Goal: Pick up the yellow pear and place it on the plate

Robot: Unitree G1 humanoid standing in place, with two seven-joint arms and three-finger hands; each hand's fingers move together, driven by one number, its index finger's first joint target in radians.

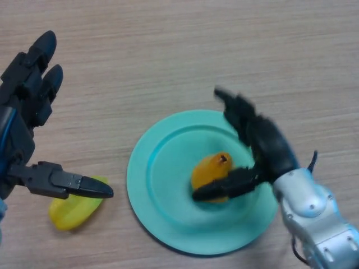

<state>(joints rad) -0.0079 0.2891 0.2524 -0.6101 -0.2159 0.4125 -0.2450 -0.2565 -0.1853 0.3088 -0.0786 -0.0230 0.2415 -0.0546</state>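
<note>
The yellow-orange pear (210,171) lies on the teal plate (162,168), a little right of the plate's middle, with its stem end up. My right hand (269,148) hangs over the plate's right side. Its fingers are spread straight toward the far rim, clear of the pear. Its thumb (224,188) lies across the pear's near side and hides that part. My left hand (22,112) is open at the left edge of the view, well away from the plate.
A bright yellow object (73,212) lies on the wooden table (185,50) at the lower left. It sits just left of the plate, partly under my left thumb (67,182).
</note>
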